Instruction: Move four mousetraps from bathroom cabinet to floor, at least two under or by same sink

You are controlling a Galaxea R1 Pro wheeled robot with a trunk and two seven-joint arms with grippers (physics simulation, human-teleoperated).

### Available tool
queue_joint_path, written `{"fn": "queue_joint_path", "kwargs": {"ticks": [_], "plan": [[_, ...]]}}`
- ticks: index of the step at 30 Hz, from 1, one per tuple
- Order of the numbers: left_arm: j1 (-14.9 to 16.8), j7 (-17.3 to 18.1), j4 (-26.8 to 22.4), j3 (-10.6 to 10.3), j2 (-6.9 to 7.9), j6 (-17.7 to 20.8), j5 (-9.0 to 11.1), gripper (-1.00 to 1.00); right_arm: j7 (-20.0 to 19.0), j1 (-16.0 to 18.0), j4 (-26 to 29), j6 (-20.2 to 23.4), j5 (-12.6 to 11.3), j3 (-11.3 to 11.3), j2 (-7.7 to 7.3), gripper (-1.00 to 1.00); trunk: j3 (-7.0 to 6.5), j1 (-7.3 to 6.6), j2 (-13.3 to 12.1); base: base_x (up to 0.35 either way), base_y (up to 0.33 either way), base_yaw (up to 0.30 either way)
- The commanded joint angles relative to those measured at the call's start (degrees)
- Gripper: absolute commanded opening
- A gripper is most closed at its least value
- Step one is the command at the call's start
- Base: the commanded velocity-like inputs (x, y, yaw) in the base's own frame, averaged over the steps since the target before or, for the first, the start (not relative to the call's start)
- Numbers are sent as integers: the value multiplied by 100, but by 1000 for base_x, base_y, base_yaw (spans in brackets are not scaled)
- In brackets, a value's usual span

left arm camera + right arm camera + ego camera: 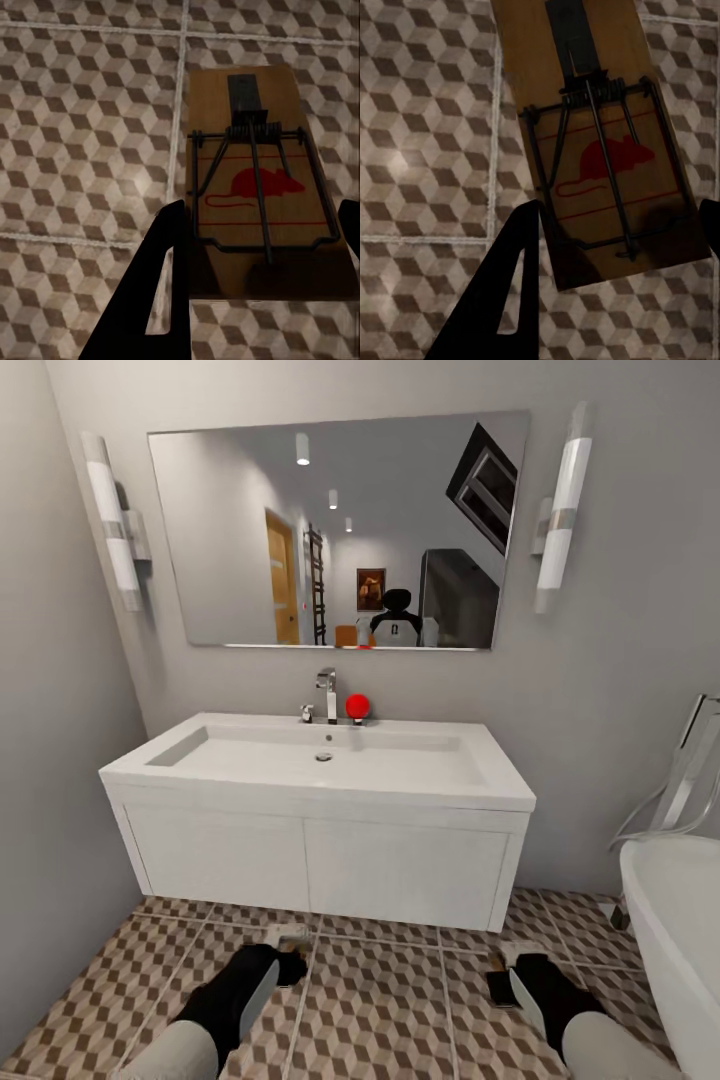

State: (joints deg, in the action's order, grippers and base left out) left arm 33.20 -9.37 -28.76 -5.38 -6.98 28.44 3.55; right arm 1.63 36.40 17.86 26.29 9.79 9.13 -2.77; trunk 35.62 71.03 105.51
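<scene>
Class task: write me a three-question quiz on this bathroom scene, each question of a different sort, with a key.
1. True or false: the left gripper has a mousetrap between its fingers.
2. What does the right gripper hold? A) a sponge B) a second mousetrap C) a towel
3. Fill in: both grippers hang low over the tiled bathroom floor in front of the white ____.

Key: 1 true; 2 B; 3 sink.
</scene>
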Motion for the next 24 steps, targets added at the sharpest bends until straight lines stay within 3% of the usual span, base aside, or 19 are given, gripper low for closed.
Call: {"fn": "queue_joint_path", "kwargs": {"ticks": [1, 8, 13, 20, 24], "plan": [[23, -48, -2, -36, -22, 27, 26, -100, -5, 30, -28, -95, 53, 41, 52, -100, 6, -1, 3, 0, 0, 0], [133, -48, 27, -34, -107, 20, 23, -100, -5, 75, -103, -416, 58, 42, 343, -100, 6, -1, 3, 0, 0, 0], [142, -48, 101, -25, -78, -25, 32, -100, -4, 77, -111, -541, 58, 65, 370, -100, 6, -1, 3, 0, 0, 0], [143, -48, 86, 5, -88, -530, 30, -100, -13, 77, -116, -572, 58, 46, 325, -100, 24, 21, 43, 0, 0, 0], [143, -46, 42, -3, -106, -546, 23, -100, -15, 77, -116, -569, 58, 45, 308, -100, 24, 21, 43, 0, 0, 0]]}}
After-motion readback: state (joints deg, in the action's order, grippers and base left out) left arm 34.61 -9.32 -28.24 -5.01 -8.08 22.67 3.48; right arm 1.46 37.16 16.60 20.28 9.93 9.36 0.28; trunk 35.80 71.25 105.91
